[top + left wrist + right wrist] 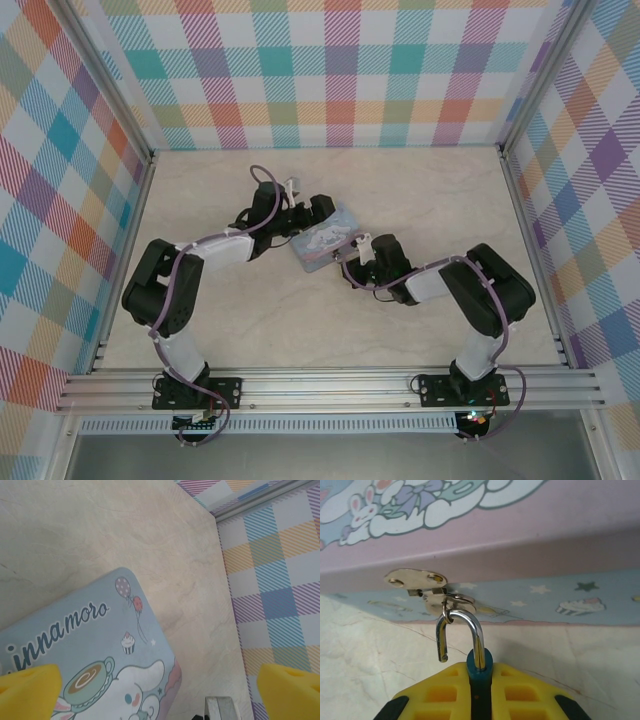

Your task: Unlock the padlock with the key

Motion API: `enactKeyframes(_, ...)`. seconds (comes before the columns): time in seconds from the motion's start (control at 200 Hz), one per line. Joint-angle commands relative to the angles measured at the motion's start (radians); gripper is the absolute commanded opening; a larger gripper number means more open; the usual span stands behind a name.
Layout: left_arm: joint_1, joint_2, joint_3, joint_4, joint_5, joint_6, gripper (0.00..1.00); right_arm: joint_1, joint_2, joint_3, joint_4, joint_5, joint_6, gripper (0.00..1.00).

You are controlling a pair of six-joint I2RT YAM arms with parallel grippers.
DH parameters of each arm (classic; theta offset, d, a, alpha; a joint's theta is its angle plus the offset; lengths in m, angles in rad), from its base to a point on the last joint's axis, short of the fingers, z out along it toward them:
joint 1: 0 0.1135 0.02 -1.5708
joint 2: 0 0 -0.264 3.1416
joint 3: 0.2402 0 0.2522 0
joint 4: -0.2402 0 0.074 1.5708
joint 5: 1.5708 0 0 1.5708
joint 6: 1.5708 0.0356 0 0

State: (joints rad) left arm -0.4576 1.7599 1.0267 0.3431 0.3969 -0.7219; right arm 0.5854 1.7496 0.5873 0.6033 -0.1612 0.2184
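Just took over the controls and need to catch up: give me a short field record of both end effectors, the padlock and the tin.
left end effector: open, over the tin lid
right end effector: shut on the padlock body
padlock: shackle hooked on the tin's hasp; one shackle end out of the body
tin: flat on the table, between the arms

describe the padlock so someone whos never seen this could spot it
On the table, find the pale blue cartoon tin, then its side nearest the right hand. Hooked on a small ring under the silvery hasp is the padlock: thin silvery shackle, dark teal body pinched between that hand's yellow fingers.
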Motion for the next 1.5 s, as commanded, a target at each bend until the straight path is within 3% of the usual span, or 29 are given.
enactKeyframes(0.0, -0.008, -0.04, -0.066, -0.044, -0.045, -0.017, 1.0, -0.002, -0.031, -0.028, -0.103, 0.129, -0.024, 0.06)
enactKeyframes(0.22, -0.031, -0.125, -0.111, -0.048, -0.068, -0.027, 1.0, -0.002, -0.038, -0.014, -0.146, 0.166, 0.044, 0.06)
enactKeyframes(0.44, -0.08, -0.203, -0.051, -0.114, -0.093, 0.016, 1.0, -0.002, -0.034, -0.004, -0.147, 0.167, 0.058, 0.07)
enactKeyframes(0.845, -0.18, -0.112, -0.019, -0.091, -0.09, -0.022, 1.0, -0.009, -0.035, 0.017, -0.128, 0.103, 0.13, 0.08)
enactKeyframes(1.175, -0.218, -0.101, -0.123, -0.028, -0.117, -0.082, 1.0, -0.036, -0.011, 0.045, -0.1, 0.099, 0.228, 0.07)
enactKeyframes(1.495, -0.236, -0.104, -0.229, 0.018, -0.14, -0.12, 1.0, -0.092, 0.008, 0.082, -0.031, 0.007, 0.282, 0.07)
